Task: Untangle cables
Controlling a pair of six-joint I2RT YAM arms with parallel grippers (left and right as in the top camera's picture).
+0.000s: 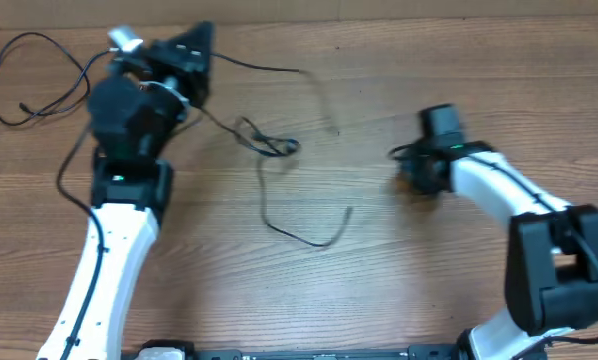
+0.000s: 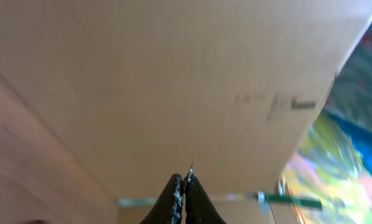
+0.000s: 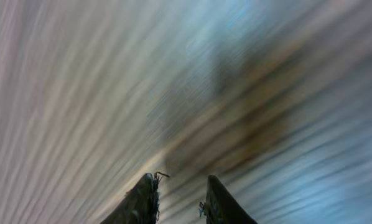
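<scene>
Here, in the overhead view, the left end effector (image 1: 197, 45) sits at about 11 o'clock on the wooden worktop (image 1: 429, 290), with its arm reaching up from 7 o'clock. In the left wrist view this end effector (image 2: 183, 182) has its fingers (image 2: 173, 196) pressed together. A hair-thin dark strand pokes out from between the tips, so it is clamped on one of the cables (image 1: 272, 147). Beyond the fingers stands a tan cardboard face (image 2: 173, 81), with a strip of green tape (image 2: 292, 201) low at 5 o'clock.

The cables lie spread over the left and middle of the worktop. A small knot rests just left of centre. From it, one strand runs toward 10 o'clock to the left end effector. Another strand leaves that end effector toward 3 o'clock, then bends down and fades out in blur. A third drops toward 6 o'clock and hooks up at its end. A separate loop curls at 9 to 10 o'clock, and a silvery-white piece is part of the left wrist.

The right end effector (image 1: 416, 172) is at 3 o'clock, well apart from the knot. The right wrist view is heavily smeared by motion, but this end effector (image 3: 181, 180) shows a clear gap between its fingers, and nothing is visible in it.
</scene>
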